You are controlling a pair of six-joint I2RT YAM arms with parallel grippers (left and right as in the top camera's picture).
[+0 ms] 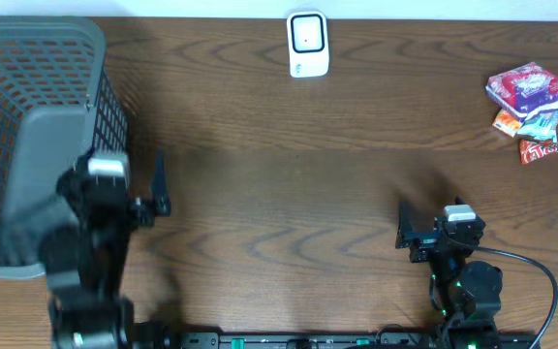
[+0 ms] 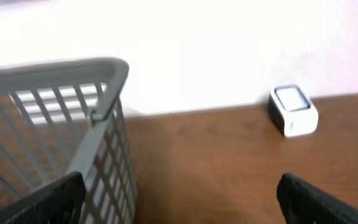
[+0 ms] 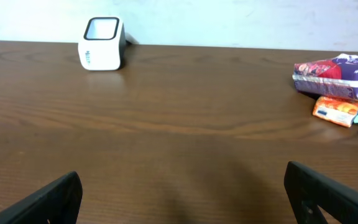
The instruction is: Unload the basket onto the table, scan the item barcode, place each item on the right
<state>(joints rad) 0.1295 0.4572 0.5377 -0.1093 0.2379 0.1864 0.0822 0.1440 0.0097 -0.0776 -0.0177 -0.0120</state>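
Overhead. Brown wood-grain surface (image 1: 279,174). White barcode scanner (image 1: 307,44) at the far edge, near the middle, window facing up. Grey mesh basket (image 1: 27,58) at the far left corner. Small heap of snacks at the far right: purple packet (image 1: 531,89) on top, orange packet (image 1: 507,121) and teal packet (image 1: 545,124) tucked beneath, red bar (image 1: 553,146) just in front. Left pincer (image 1: 114,174) beside the basket, spread wide, holding nothing. Right pincer (image 1: 449,223) near the front edge, well apart from the snacks, likewise spread wide and empty.

Left wrist. Blurred. Basket corner at left, scanner at right on the bare wood. Two dark fingers (image 2: 48,199) in the bottom corners, far apart, nothing between.

Right wrist. Scanner at far left, snack heap at far right, open wood between. Dark fingers (image 3: 42,202) in both bottom corners, wide apart, clear of every item.
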